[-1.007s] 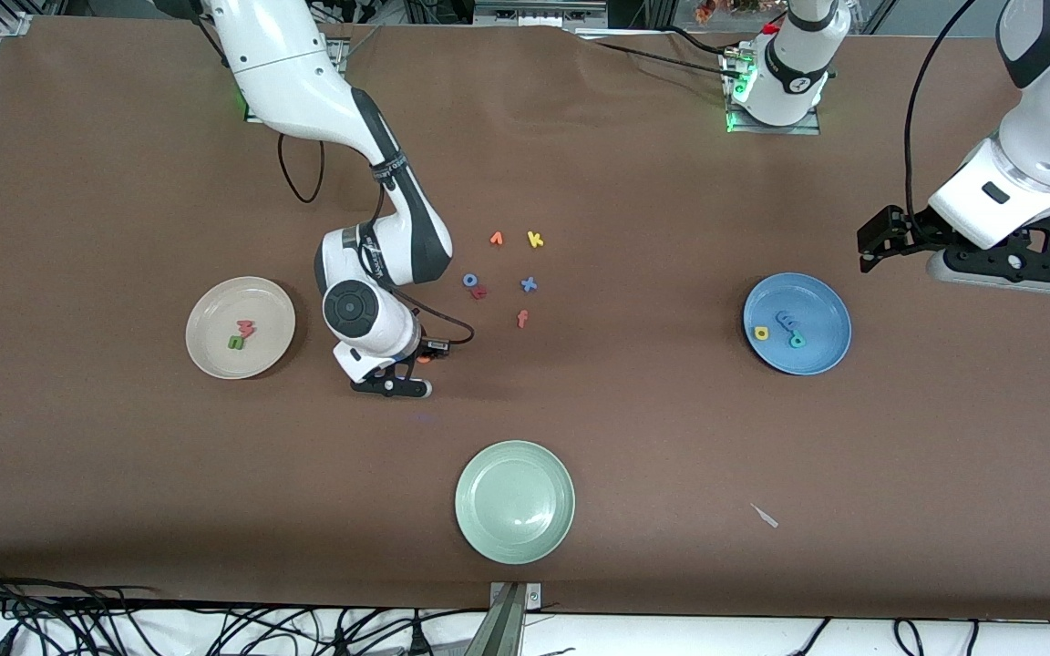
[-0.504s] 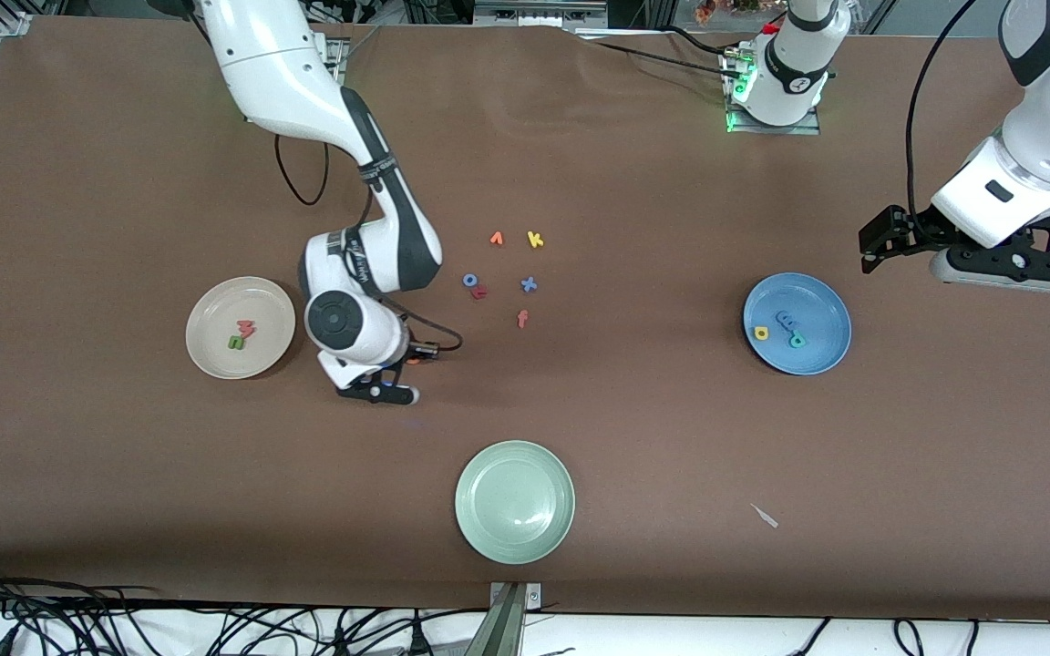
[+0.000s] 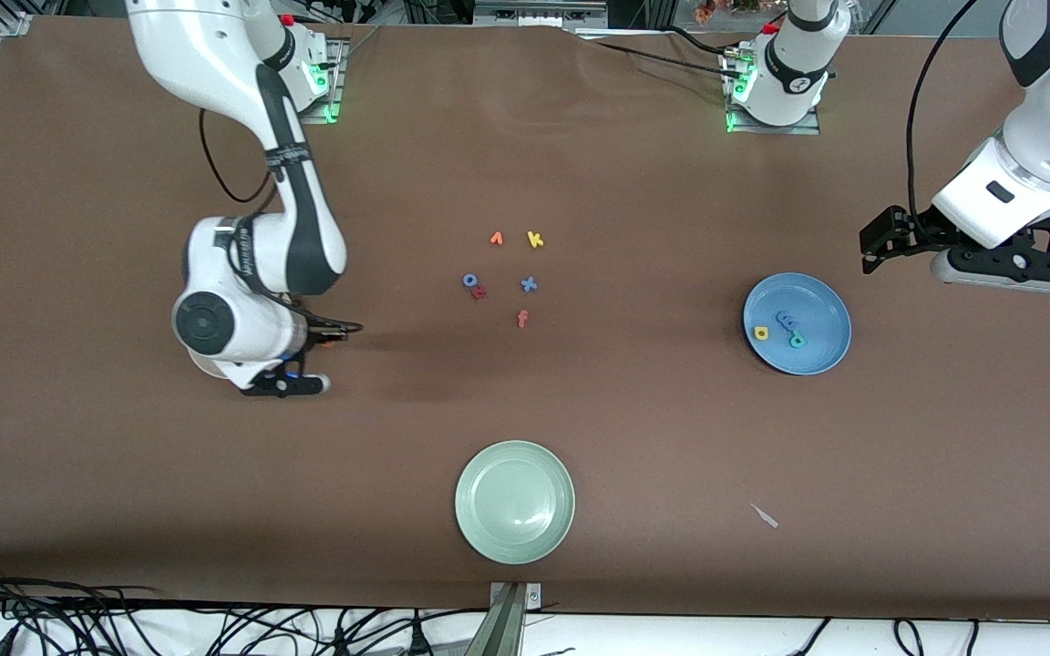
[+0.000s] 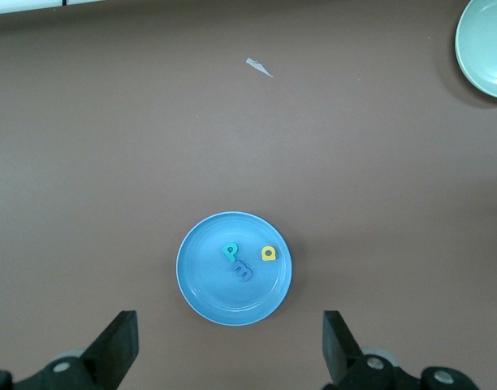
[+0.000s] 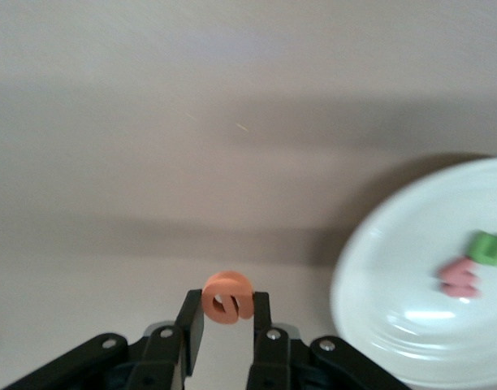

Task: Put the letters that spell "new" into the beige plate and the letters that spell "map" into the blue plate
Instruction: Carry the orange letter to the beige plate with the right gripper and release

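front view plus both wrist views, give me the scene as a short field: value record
right gripper: shut on the orange e, beside the beige plate
beige plate: holds the green n and salmon-red w
left gripper: open, waiting above the table near the blue plate
blue plate: holds the periwinkle-blue m, yellow a, teal-green p
pale green plate: no letters in it
loose letters: mid-table
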Tool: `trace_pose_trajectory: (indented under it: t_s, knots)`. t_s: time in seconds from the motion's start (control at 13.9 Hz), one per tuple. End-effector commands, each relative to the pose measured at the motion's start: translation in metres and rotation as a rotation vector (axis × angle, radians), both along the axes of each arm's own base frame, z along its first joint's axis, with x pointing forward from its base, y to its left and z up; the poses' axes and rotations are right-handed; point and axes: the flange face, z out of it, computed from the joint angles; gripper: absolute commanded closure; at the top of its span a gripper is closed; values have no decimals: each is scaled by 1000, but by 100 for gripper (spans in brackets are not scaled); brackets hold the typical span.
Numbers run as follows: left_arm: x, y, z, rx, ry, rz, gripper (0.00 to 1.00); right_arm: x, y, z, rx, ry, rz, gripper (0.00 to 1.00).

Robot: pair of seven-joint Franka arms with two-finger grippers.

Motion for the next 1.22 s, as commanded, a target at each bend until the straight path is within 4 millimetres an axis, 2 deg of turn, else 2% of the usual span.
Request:
trace_pose_trajectory:
  t_s: [0.0,0.14,0.36,0.43,0.5,0.58,0.72,0.86,1.15]
  knots:
    - [2,2,4,-14,-6,-7,0,-27,-45,5,22,20,77,92]
    - [2,2,4,-14,-6,-7,0,-29,-71,-3,-4,38,121,94]
    - [2,2,4,-14,-6,-7,0,-28,-97,-32,-57,65,72,94]
    - [2,2,4,-14,-6,-7,0,-27,-105,-36,-62,64,58,79]
    - [2,2,4,-14,-6,-7,0,-24,-107,-34,-60,57,47,7]
    - [2,2,4,-14,-6,-7,0,-22,-104,-28,-55,52,46,0]
    - [2,2,4,-14,-6,-7,0,-7,-88,-3,-45,35,38,0]
    - [2,2,4,-14,-6,-7,0,4,-61,29,-35,72,27,0]
    - [2,2,4,-14,-5,-7,0,12,-28,77,-11,114,62,0]
